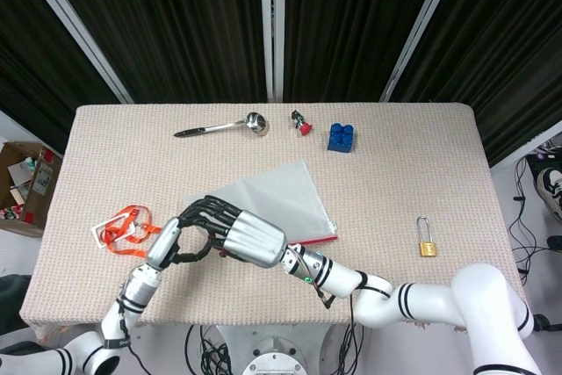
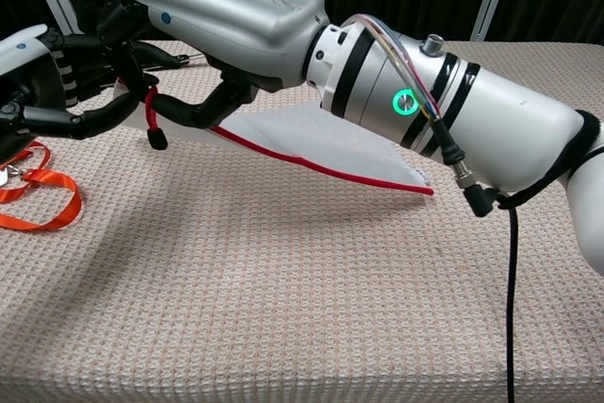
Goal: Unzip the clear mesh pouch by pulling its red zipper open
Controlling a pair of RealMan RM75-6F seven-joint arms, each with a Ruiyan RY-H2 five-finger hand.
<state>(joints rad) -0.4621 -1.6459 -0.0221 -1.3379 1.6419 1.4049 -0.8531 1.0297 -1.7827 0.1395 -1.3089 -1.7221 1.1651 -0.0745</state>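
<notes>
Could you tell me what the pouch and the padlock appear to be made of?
Pouch: probably plastic mesh, since it is whitish and translucent with a fine weave, edged by a red zipper. Padlock: likely metal, with a shiny brass-coloured body and a silvery shackle.

Pouch (image 1: 279,200) corner under right hand (image 1: 248,238).

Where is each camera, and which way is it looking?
Head view: high up, looking down on the whole table; it sees the pouch, ladle, padlock and both arms.
Chest view: low at the table's near edge, looking across; the right hand fills it, with the left hand beside.
Both show: the hands meeting at the pouch's red zipper and the orange lanyard.
</notes>
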